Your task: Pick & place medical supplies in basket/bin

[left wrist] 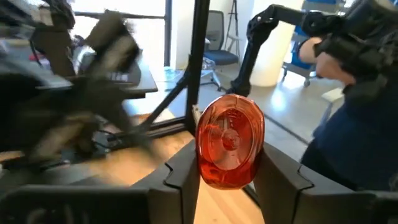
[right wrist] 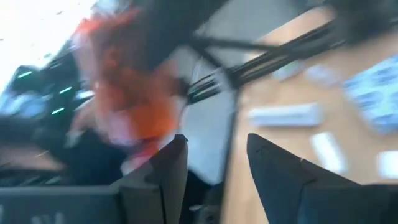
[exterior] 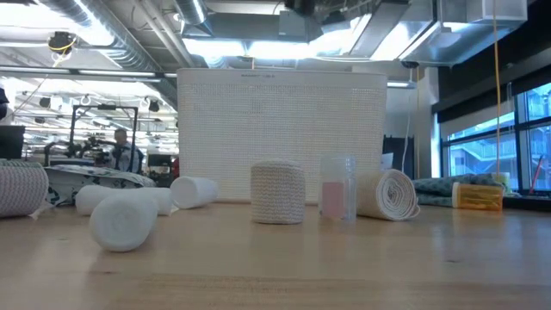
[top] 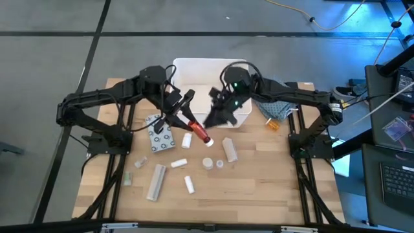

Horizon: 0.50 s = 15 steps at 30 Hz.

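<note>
A: What lies nearest?

B: White gauze rolls (top: 187,184) and a long pale tube (top: 156,182) on the wooden table (top: 259,194).

A: And the step in hand?

B: Carrying: the left gripper (top: 186,120) clamps a red bottle (left wrist: 230,140), raised just before the white bin (top: 200,68). The next move likely calls for reaching over the rim.

A: The other arm?

B: The right gripper (top: 217,118) hovers beside it, jaws parted, empty.

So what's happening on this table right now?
Two robot arms are sorting medical supplies into a white bin at the back of the table. The left gripper holds a red bottle, lifted just in front of the bin. The right gripper hangs open over the bin's front edge, holding nothing. White rolls, a dotted packet and a long tube lie on the table, not yet picked up.
</note>
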### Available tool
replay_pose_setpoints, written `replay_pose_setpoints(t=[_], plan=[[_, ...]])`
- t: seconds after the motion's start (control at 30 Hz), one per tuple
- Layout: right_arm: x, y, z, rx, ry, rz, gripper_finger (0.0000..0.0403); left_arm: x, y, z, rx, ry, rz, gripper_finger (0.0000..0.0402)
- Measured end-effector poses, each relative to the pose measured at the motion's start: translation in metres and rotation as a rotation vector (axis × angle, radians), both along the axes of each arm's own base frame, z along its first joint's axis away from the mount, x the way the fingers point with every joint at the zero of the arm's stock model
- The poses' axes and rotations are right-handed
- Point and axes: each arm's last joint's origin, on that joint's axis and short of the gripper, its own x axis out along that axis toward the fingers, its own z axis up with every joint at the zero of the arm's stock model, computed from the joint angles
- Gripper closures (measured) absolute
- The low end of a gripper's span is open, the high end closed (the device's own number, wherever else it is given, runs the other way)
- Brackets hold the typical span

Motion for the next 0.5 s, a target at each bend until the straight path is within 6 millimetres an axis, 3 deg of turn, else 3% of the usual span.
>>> replay_pose_setpoints(t=[0.3, 0.5], plan=[[-0.036, -0.041, 0.032, -0.364, -0.167, -0.316, 0.022, -0.002, 0.005, 0.008, -0.162, 0.043, 0.053, 0.0285], [-0.072, -0.026, 0.071, -0.826, -0.321, -0.496, 0.0219, -0.009, 0.027, 0.02, -0.301, 0.018, 0.205, 0.0288]])
